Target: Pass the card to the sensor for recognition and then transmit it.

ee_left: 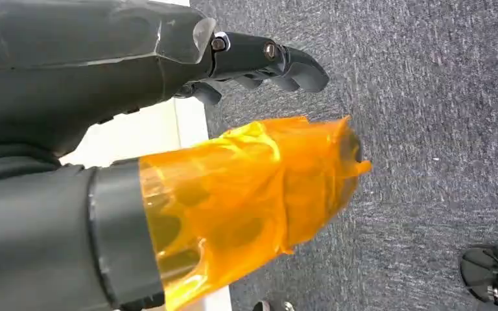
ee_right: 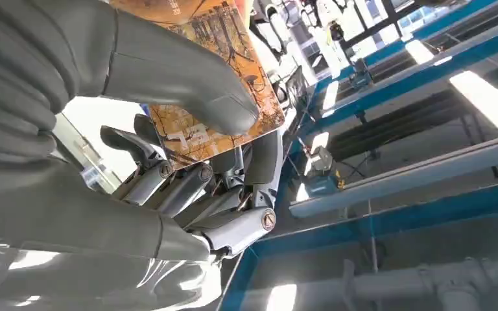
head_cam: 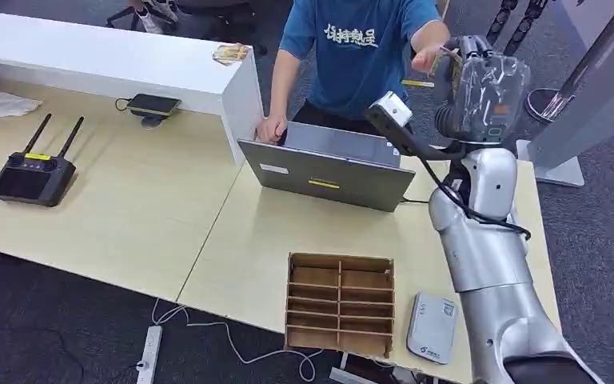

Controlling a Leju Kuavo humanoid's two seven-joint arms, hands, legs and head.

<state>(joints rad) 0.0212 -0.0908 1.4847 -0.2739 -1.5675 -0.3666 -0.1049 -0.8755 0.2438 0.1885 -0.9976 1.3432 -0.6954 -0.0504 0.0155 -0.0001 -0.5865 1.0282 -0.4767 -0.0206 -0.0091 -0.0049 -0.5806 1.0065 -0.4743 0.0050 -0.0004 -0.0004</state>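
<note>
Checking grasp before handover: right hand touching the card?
Touching. Right wrist view shows the right hand pinching the card: thumb pressed on its face, fingers behind it.

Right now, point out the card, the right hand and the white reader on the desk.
card (ee_right: 217,97): right wrist view, orange printed face.
right hand (ee_right: 188,129): right wrist view, thumb pressing card.
white reader (head_cam: 432,326): head view, top face.

Light wooden tabletop (head_cam: 144,208) stood on dark grey carpet floor (head_cam: 600,240). White rectangular counter (head_cam: 104,60) ran along far side. Blue steel ceiling beams (ee_right: 428,214) and bright strip lights (ee_right: 486,91) overhead.
</note>
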